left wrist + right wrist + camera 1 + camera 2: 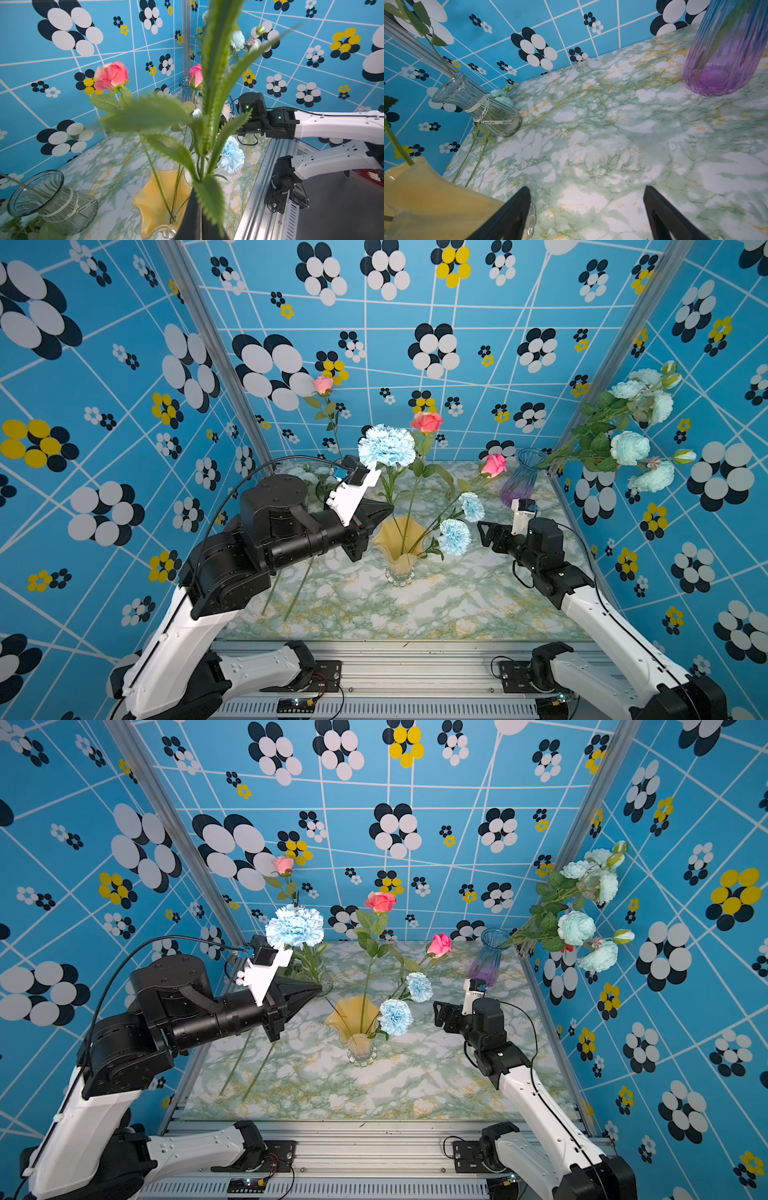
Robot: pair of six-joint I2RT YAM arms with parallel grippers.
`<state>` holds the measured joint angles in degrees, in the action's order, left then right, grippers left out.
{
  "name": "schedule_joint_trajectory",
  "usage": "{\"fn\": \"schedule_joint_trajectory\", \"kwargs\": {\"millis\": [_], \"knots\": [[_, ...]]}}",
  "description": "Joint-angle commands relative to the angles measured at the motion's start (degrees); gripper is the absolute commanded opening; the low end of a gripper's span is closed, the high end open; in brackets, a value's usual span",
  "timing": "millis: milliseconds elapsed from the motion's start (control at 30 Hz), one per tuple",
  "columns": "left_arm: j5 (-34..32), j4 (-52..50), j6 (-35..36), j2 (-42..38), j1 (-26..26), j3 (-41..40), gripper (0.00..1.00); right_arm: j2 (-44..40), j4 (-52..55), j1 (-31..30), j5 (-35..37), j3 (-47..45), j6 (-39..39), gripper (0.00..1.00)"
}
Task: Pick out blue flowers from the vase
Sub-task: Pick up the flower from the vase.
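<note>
My left gripper (pixel 388 510) (pixel 200 199) is shut on the leafy stem of a big pale blue carnation (pixel 386 445) (pixel 294 925), held above and just left of the yellow ruffled vase (pixel 399 543) (pixel 153 197). Whether the stem's lower end is still inside the vase I cannot tell. Two smaller blue carnations (pixel 455 536) (pixel 472 506) lean out of the vase to the right, along with a red rose (pixel 427 421) and a pink rose (pixel 494 464). Right of those blooms my right gripper (pixel 482 534) (pixel 586 188) is open, holding nothing.
A purple glass vase (pixel 521 479) at the back right holds a mint-blue peony spray (pixel 629 448). A clear glass vase (pixel 477 110) with a pink rose (pixel 323 384) stands at the back left. Two green stems (pixel 291 597) lie on the marble table (pixel 457 605) under my left arm.
</note>
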<state>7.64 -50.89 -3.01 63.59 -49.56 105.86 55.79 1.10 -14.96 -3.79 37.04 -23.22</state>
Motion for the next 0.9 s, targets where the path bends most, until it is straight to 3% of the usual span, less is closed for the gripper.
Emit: {"fn": "schedule_joint_trajectory", "kwargs": {"millis": [0, 200, 500, 733, 867], "knots": [[6.0, -1.23, -2.14, 0.11, -0.13, 1.13, 0.0, 0.02, 0.83, -0.51, -0.78, 1.8, 0.02, 0.89], [11.62, 7.33, -4.61, 0.97, -1.35, -6.61, 0.0, -3.02, 4.84, -0.51, -2.58, 2.79, 0.76, 0.91], [14.85, 20.52, -6.72, 6.34, -4.67, -13.84, 0.0, -13.76, 29.51, -0.51, -11.6, 16.21, 3.8, 0.88], [18.6, 22.96, -7.89, 11.3, -4.76, -12.27, 0.0, -16.74, 33.86, -0.57, -32.24, 26.18, 1.88, 0.76], [20.2, 23.05, -8.5, 12.93, -4.76, -11.07, 0.0, -18.34, 32.82, -0.98, -39.44, 29.0, 0.4, 0.7]]}}
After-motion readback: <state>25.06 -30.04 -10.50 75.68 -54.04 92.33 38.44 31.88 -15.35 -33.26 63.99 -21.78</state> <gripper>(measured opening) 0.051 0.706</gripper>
